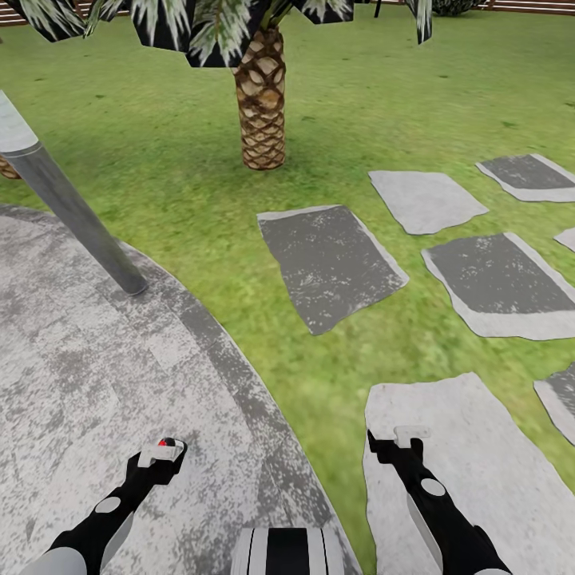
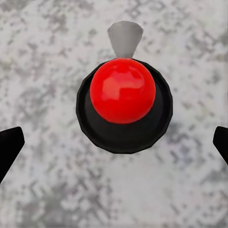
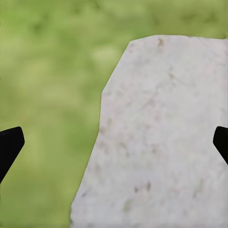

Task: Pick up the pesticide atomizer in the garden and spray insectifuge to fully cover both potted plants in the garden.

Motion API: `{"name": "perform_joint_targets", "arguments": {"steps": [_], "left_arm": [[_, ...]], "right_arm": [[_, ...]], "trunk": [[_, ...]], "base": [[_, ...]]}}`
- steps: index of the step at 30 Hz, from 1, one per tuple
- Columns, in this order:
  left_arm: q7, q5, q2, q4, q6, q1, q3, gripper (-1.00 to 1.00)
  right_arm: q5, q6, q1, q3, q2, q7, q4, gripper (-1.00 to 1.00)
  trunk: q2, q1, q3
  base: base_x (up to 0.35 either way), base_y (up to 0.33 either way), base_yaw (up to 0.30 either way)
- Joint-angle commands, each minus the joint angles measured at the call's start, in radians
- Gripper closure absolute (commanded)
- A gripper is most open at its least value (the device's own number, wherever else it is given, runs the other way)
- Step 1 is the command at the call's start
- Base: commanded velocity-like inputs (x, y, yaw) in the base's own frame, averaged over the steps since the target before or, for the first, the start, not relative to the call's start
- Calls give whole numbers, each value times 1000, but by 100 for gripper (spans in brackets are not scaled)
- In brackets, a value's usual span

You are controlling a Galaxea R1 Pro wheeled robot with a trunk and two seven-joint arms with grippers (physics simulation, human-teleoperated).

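The potted plants are out of view. My left gripper (image 1: pixel 160 454) hangs over the round grey patio (image 1: pixel 80 375), open, its dark fingertips (image 2: pixel 9 145) far apart. Between them, in the left wrist view, is a small black round object with a red dome (image 2: pixel 122 90) and a grey tip; what it is I cannot tell. My right gripper (image 1: pixel 411 435) is open over a pale stepping stone (image 3: pixel 161 142) at the lawn's edge, with nothing between its fingers.
A slanted grey metal pole (image 1: pixel 76 212) meets the patio's rim at the left. A palm trunk (image 1: pixel 261 100) stands ahead on the lawn (image 1: pixel 160 120). Several flat grey stepping stones (image 1: pixel 331 263) run off to the right. A strip of brown fence (image 1: pixel 527 5) shows at the far top right.
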Motion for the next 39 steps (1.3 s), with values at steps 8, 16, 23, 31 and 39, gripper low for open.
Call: {"name": "perform_joint_targets", "arguments": {"steps": [8,16,23,31,39], "left_arm": [[-7,-4,0,1,-3,0,8,-100],[-7,-4,0,1,-3,0,8,-100],[-7,-4,0,1,-3,0,8,-100],[-7,-3,-1,1,-3,0,8,-100],[-7,-3,-1,0,-3,0,8,-100]], "right_arm": [[1,-3,0,-1,0,1,1,-100],[1,-3,0,-1,0,2,1,-100],[1,-2,0,-1,0,2,1,-100],[1,-2,0,-1,0,1,1,-100],[1,-2,0,-1,0,2,2,-100]], "trunk": [[0,0,5],[0,0,8],[0,0,11],[0,0,11],[0,0,11]], "base": [[0,0,-28],[0,0,-2],[0,0,0],[0,0,0],[0,0,0]]}}
